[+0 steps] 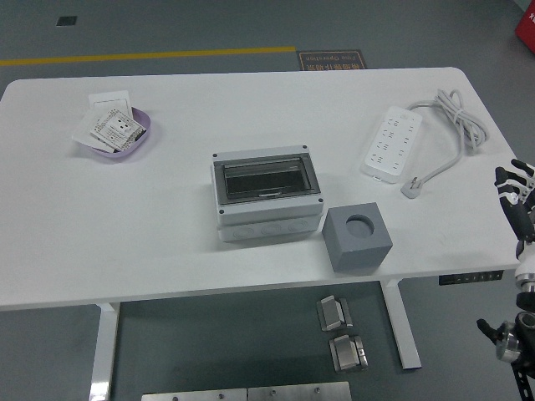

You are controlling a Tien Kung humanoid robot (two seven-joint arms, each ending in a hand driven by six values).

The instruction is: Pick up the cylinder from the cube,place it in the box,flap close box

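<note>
A grey cube [358, 239] with an empty round hole in its top sits near the table's front edge. To its left stands a grey box [266, 198] with its clear smoked flap lying shut. No cylinder shows in the view. My right hand [518, 199] is at the picture's right edge, over the table's right end, with fingers spread and holding nothing. The left arm is out of view.
A white power strip [391, 142] with its coiled cord [458, 117] lies at the back right. A purple dish [121, 135] with white cards stands at the back left. Metal parts [336, 314] lie on the floor below the table.
</note>
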